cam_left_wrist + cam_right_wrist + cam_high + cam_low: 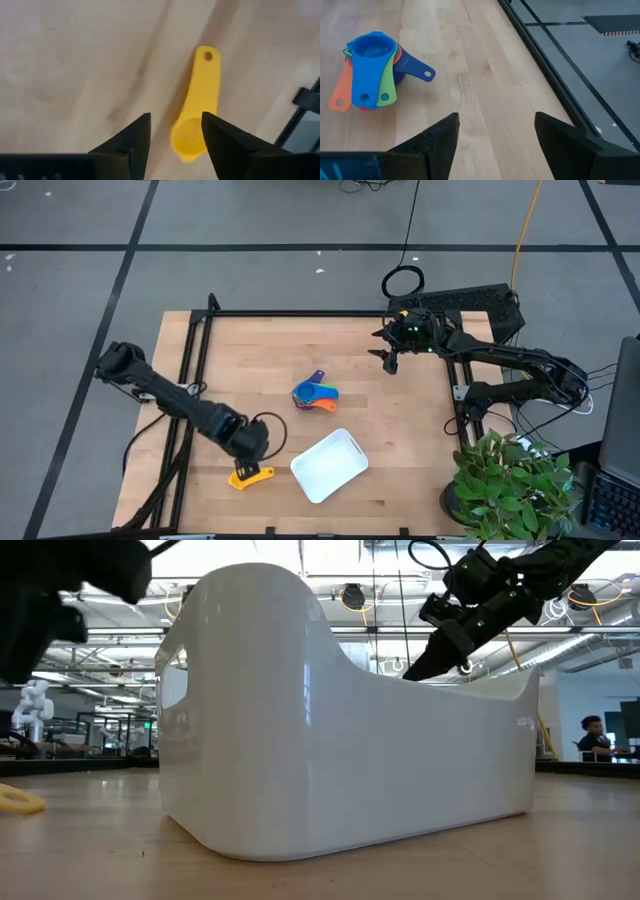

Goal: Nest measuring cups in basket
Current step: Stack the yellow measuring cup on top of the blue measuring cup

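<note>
Yellow measuring cup (194, 125) — lies alone on desk (400, 480), just beside basket (329, 465). Small rigid plastic, likely light, slick; best pinched across flat handle. Left end effector (175, 131) above bowl, fingers apart. Nested stack (372, 70) mid-desk. Right end effector (495, 132) parked far side, spread.

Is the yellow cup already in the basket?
No, the yellow cup lies on the table beside the basket, under the left gripper.

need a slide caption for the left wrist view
Open left gripper poised over the yellow measuring cup lying on the wooden table.
</note>
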Controlling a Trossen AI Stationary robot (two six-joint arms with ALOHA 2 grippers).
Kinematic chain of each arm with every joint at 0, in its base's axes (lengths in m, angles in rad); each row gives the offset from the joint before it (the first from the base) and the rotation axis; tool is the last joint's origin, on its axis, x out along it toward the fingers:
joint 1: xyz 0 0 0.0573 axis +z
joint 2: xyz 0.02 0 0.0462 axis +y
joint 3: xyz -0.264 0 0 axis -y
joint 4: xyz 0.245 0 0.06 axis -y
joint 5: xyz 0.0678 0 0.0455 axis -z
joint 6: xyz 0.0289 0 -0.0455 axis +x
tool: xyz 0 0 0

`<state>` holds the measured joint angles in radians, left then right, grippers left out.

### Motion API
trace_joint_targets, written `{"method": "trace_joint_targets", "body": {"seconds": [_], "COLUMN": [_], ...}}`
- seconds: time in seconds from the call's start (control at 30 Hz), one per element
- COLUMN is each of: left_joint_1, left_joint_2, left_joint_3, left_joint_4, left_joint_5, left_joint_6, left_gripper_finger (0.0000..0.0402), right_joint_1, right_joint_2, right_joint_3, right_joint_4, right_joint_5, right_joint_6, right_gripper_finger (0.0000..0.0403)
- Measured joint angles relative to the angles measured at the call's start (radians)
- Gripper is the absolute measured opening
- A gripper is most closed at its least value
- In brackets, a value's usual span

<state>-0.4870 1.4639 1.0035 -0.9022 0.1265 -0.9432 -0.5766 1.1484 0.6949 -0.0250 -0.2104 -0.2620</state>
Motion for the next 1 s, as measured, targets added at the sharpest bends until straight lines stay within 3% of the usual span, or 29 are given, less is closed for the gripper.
{"method": "trace_joint_targets", "body": {"seconds": [0.27,1.0], "left_joint_1": [-0.076,-0.164], "left_joint_2": [0.003,0.002], "left_joint_3": [-0.152,-0.277], "left_joint_4": [0.150,0.299], "left_joint_5": [0.023,0.038], "left_joint_6": [-0.100,-0.222], "left_gripper_finger": [0.0177,0.0177], "right_joint_1": [0.002,0.002], "right_joint_2": [0.000,0.000], "right_joint_3": [0.000,0.000], "right_joint_4": [-0.001,-0.001], "right_joint_5": [0.000,0.000], "right_joint_6": [0.014,0.015], "right_gripper_finger": [0.0251,0.0251]}}
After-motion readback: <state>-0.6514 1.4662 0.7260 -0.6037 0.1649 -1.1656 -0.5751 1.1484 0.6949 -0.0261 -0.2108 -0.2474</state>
